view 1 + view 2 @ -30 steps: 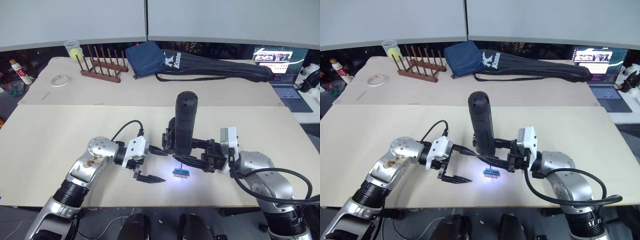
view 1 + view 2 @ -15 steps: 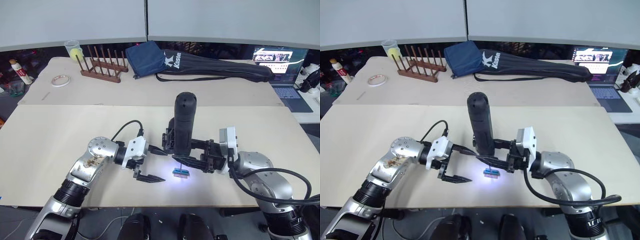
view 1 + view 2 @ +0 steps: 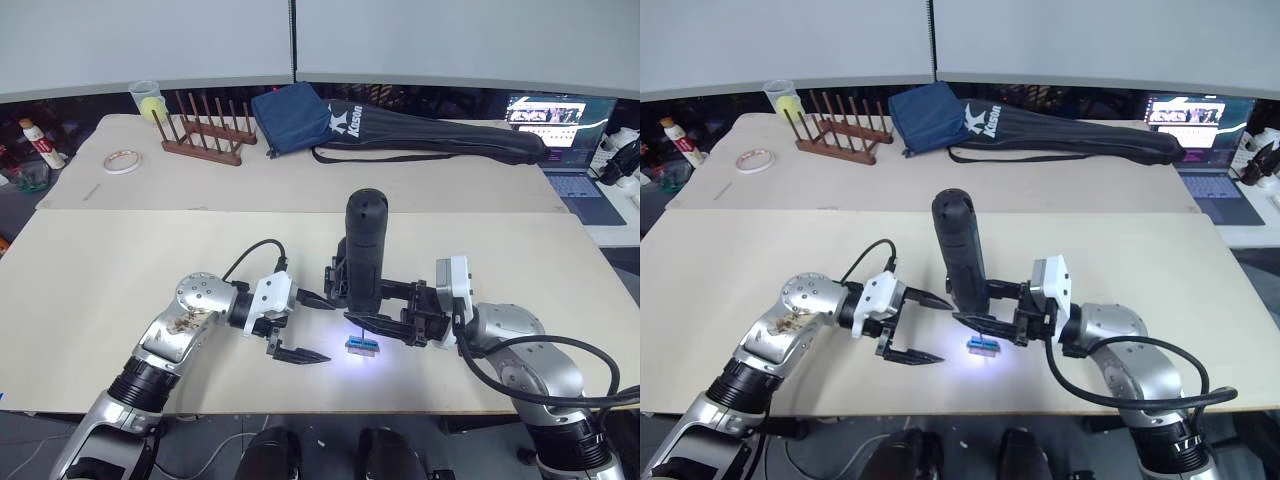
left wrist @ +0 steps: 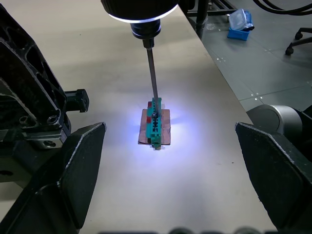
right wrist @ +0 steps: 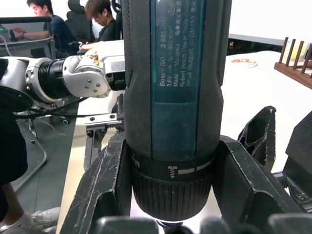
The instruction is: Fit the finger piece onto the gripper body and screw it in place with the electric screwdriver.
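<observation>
In the centre of the head views, the electric screwdriver (image 3: 362,255) stood in front of the gripper body (image 3: 340,281) and hid most of it. My right gripper (image 3: 375,308) covered the screwdriver's lower end there. In my right wrist view, the screwdriver's top was cut off by the upper edge. I could not identify the finger piece anywhere.

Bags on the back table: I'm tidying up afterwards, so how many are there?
2. A small blue bag sits beside the wooden rack, and a long black fabric bag stretches from it toward the laptop. Others may be hidden.
</observation>
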You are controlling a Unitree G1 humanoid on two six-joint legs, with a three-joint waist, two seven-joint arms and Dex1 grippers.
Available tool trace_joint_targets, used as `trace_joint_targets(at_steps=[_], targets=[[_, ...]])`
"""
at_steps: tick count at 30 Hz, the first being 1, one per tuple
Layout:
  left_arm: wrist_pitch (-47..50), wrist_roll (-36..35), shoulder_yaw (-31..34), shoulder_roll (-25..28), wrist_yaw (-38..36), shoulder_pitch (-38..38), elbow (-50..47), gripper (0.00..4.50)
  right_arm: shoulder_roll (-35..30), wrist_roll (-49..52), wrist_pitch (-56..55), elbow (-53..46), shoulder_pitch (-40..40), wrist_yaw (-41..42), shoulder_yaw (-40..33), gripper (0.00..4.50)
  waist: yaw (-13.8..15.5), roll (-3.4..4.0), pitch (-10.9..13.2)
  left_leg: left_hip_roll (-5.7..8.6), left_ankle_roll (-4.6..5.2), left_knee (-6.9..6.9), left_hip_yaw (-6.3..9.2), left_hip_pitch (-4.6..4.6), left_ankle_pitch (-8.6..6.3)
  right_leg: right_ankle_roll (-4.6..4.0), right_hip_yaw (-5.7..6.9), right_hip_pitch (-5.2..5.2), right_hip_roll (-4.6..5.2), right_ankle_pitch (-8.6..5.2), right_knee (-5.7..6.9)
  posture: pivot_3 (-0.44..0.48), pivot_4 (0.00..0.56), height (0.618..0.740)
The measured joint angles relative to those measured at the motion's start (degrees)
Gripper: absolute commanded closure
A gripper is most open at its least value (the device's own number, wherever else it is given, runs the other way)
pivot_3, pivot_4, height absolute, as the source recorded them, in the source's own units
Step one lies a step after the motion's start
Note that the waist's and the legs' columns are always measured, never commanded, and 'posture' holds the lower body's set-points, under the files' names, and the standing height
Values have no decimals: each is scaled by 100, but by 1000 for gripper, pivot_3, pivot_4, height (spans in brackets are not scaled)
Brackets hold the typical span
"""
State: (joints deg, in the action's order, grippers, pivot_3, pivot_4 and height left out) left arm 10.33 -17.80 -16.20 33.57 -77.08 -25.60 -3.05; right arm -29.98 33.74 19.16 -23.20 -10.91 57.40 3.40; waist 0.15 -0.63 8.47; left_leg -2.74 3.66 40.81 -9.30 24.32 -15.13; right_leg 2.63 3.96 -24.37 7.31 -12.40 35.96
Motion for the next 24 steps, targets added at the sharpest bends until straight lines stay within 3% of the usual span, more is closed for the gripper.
trace_joint_targets(at_steps=[24], targets=[[0, 70, -26, -31, -1, -57, 40, 0, -189, 465, 490, -302, 33, -45, -87, 2601, 7, 0, 0, 0, 0, 0, 0, 0, 0, 0, 0, 0, 0, 0, 0, 0, 150, 740]])
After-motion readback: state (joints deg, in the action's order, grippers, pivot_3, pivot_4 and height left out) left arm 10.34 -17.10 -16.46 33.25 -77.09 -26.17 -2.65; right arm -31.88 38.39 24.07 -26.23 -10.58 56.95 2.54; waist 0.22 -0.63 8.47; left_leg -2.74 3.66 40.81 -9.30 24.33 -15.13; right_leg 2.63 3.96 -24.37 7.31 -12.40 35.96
